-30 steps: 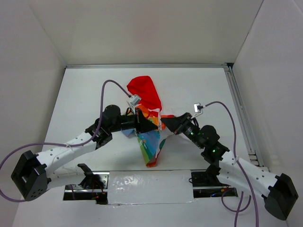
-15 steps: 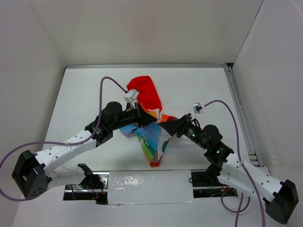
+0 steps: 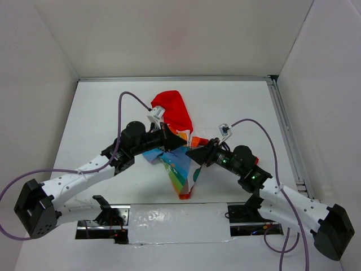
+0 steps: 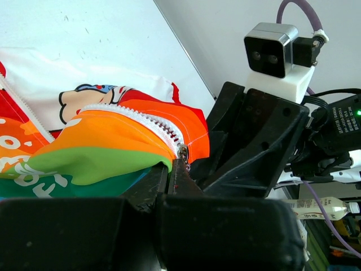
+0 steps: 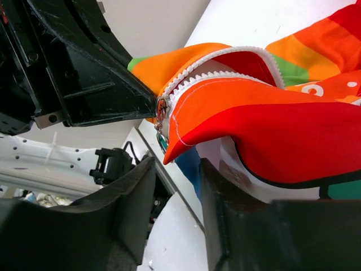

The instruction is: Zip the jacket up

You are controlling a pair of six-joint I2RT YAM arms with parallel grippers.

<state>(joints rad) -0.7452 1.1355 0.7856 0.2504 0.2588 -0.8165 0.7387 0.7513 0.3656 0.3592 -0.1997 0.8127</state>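
The jacket lies mid-table with its red hood (image 3: 172,108) at the far end, and its rainbow panels (image 3: 181,169) are lifted and bunched between the arms. My left gripper (image 3: 171,144) is shut on the jacket's bottom edge (image 4: 101,147), and its fingertips (image 4: 172,164) sit right at the metal zip slider (image 4: 183,152). My right gripper (image 3: 192,153) is open. In the right wrist view the jacket's red-orange corner (image 5: 271,113) hangs between its jaws (image 5: 177,161) without touching them. The slider (image 5: 161,108) with its dangling pull sits just beyond them. The white zip teeth run apart above the slider.
A taped strip (image 3: 177,217) lies along the near edge between the arm bases. A metal rail (image 3: 285,132) runs down the right side. White walls enclose the table. The right wrist's camera (image 4: 271,51) is close in front of my left gripper.
My right arm has moved left, closer to the jacket's lower corner. The left gripper lifted the fabric slightly and then held still.
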